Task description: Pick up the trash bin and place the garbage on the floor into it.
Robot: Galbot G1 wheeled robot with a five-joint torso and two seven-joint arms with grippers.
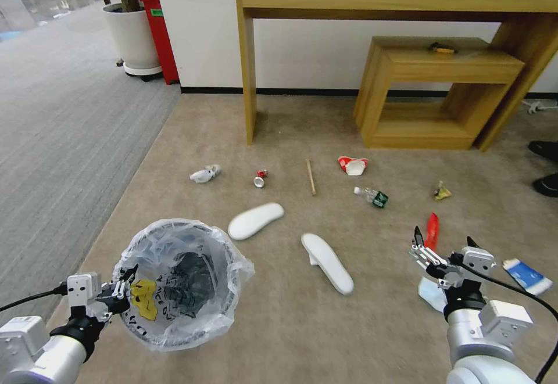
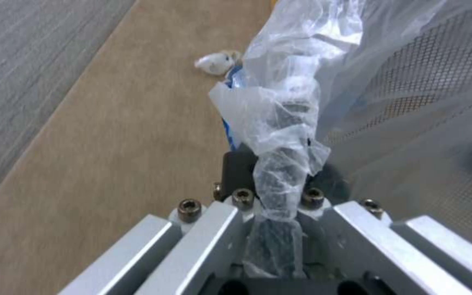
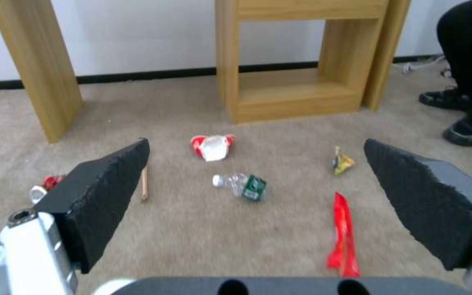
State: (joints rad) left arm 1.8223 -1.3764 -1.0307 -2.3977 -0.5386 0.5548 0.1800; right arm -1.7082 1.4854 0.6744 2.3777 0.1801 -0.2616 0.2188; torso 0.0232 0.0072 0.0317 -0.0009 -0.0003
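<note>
The trash bin (image 1: 180, 282), lined with a crinkly white bag, hangs at the lower left; my left gripper (image 1: 125, 291) is shut on its bagged rim (image 2: 280, 180). My right gripper (image 1: 444, 244) is open, high over the carpet near the red wrapper (image 1: 431, 232) and above a pale blue mask (image 1: 431, 294). The garbage lies ahead: two slipper soles (image 1: 256, 220) (image 1: 328, 262), can (image 1: 260, 178), stick (image 1: 311, 176), paper cup (image 1: 353, 165), bottle (image 1: 372, 196), blue-white pack (image 1: 527, 276), crumpled wrappers (image 1: 204, 173) (image 1: 442, 191). In the right wrist view the wrapper (image 3: 342, 233) lies between the open pads (image 3: 105, 196).
A wooden desk (image 1: 250, 53) and a low shelf (image 1: 442, 82) stand against the back wall, with a small tool (image 1: 443, 48) on the shelf. A white planter (image 1: 132, 35) and red box (image 1: 160, 35) stand at the far left. A person's shoes (image 1: 546, 166) are at the right edge.
</note>
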